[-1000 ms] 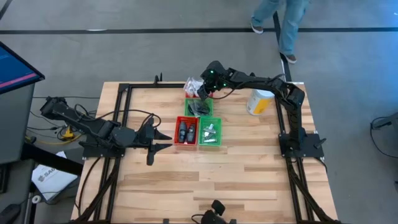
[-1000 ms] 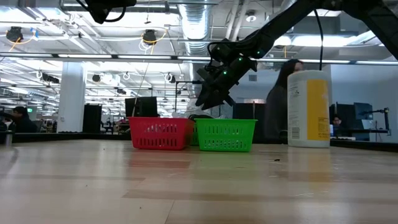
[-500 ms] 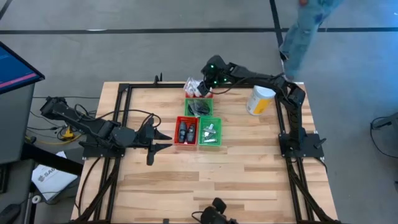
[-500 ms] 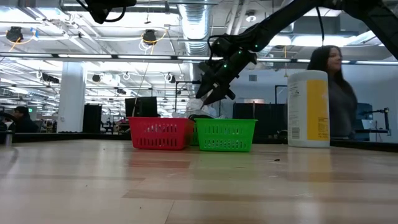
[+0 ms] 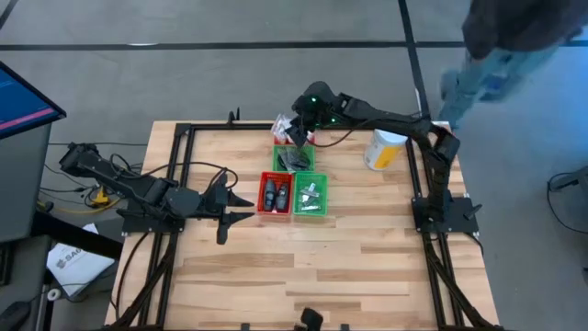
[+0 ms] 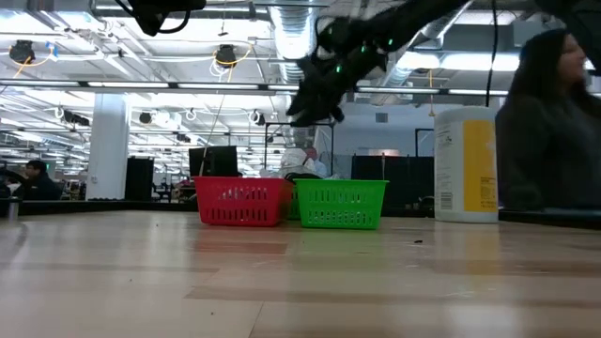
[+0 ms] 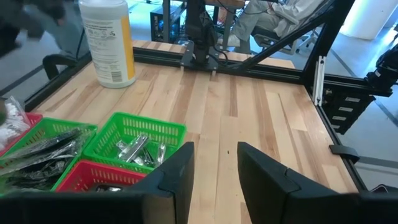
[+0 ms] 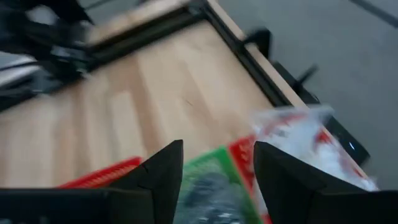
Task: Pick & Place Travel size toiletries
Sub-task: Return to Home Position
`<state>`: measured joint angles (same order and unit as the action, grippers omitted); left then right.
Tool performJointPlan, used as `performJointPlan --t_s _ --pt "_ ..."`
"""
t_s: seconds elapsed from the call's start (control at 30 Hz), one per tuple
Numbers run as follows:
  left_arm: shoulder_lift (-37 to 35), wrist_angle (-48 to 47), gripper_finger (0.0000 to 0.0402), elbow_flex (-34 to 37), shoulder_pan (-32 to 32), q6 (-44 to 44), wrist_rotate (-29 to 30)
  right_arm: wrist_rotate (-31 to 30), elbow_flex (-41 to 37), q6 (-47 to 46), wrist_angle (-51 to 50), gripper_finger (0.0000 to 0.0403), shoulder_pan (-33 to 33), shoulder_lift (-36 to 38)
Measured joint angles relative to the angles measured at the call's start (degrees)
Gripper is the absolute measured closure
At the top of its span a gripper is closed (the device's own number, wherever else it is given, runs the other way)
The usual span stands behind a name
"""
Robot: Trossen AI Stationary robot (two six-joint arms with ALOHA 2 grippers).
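Four small trays stand together mid-table. White crinkly sachets (image 5: 285, 124) (image 8: 298, 134) fill the far red tray, and dark flat packets (image 5: 295, 159) (image 8: 208, 190) lie in the green tray beside it. Dark grey bottles (image 5: 275, 194) lie in the near red tray, silvery tubes (image 5: 311, 195) (image 7: 138, 148) in the near green tray. My right gripper (image 5: 296, 131) (image 6: 310, 103) (image 8: 217, 165) hangs open and empty, high above the two far trays. My left gripper (image 5: 241, 207) (image 7: 216, 168) hangs partly open above the table's left, pointing toward the trays.
A tall yellow canister with a white lid (image 5: 383, 150) (image 6: 467, 164) stands right of the trays, under the right arm's reach. A person (image 6: 549, 122) passes beyond the table's far right corner. Bare wood (image 5: 322, 267) stretches across the near half; a black frame rail (image 5: 184, 138) borders the table.
My right gripper has risen well above the trays and drifted slightly toward the far edge over the sachet tray. The person behind the table has walked to the right.
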<state>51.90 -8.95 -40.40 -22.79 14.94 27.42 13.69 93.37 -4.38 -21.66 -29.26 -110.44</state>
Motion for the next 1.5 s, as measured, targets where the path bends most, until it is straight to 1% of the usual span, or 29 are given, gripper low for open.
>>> performJointPlan --t_s 0.17,0.3,0.53,0.6,0.87,0.97,1.2,1.27,1.33,1.43,1.5 --pt "0.0 0.0 0.0289 0.0 0.0 -2.0 0.1 0.2 0.0 0.9 -0.3 0.0227 3.5 5.3" --pt "0.0 0.0 0.0289 0.0 0.0 -2.3 2.3 0.1 0.0 3.1 -1.3 0.0233 7.0 8.4" --pt "-0.1 0.0 0.0289 0.1 0.0 -3.9 2.6 0.1 0.0 3.6 -2.0 0.0237 12.6 11.2" --pt "-1.1 0.0 0.0289 0.8 0.0 -4.3 2.6 -0.1 0.0 4.3 -2.1 0.0236 13.7 11.5" --pt "-8.7 1.8 0.0289 7.6 0.0 -2.4 5.5 -0.4 0.0 4.4 -2.8 0.0231 17.4 12.0" --pt "-11.4 3.6 0.0289 10.8 -0.1 -2.2 5.6 -1.8 0.0 4.6 -2.9 0.0232 18.3 12.0" --pt "-15.4 7.9 0.0289 17.0 -0.1 -0.9 5.7 -2.1 -0.3 5.0 -5.1 0.0233 20.7 12.0" --pt "-15.7 8.7 0.0289 18.2 -0.1 -0.9 6.6 -2.4 -2.4 4.7 -4.8 0.0232 21.6 13.2" --pt "-15.6 8.8 0.0289 18.8 -0.1 -0.9 8.0 -4.6 -5.9 3.9 -1.9 0.0230 22.8 15.5" --pt "-15.6 9.2 0.0289 18.9 -0.1 -0.9 8.3 -7.5 -14.3 2.7 4.0 0.0229 24.3 21.6" --pt "-15.7 9.5 0.0289 18.9 -0.1 -1.0 8.3 -7.8 -20.9 1.2 9.1 0.0230 25.3 25.9"
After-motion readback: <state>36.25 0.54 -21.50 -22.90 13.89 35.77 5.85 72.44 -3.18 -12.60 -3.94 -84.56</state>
